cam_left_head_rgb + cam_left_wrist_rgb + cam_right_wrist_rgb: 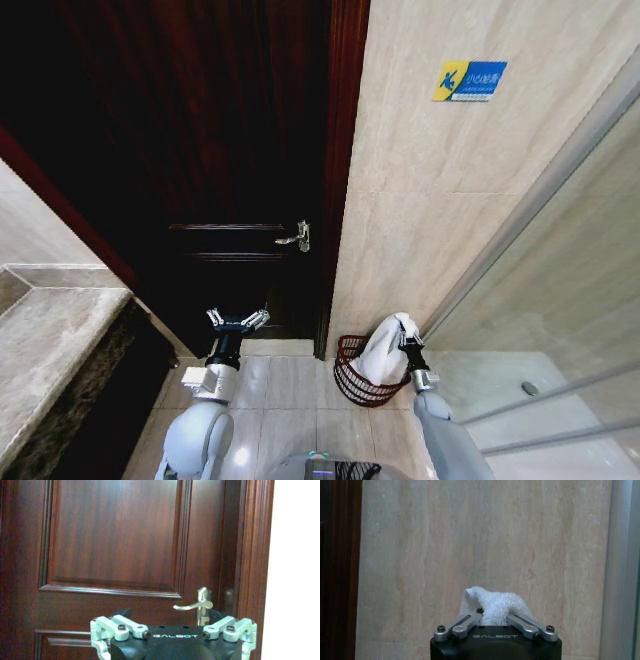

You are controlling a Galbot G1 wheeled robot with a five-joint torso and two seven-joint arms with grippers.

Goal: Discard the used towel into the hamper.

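Observation:
A white towel (386, 348) hangs over the hamper (352, 378), a dark red-brown wire basket on the floor by the beige wall; its lower end dips inside the rim. My right gripper (407, 338) is shut on the towel's top. The right wrist view shows the towel (492, 605) bunched between the two fingers (465, 624) in front of the wall. My left gripper (238, 320) is held open in front of the dark wooden door, with nothing between its fingers, and its spread fingers (117, 627) appear in the left wrist view.
The dark wooden door (200, 150) with a silver lever handle (296, 236) is straight ahead. A stone counter (45, 345) runs along the left. A glass shower partition (560, 330) stands to the right of the hamper. Pale floor tiles (285, 385) lie between.

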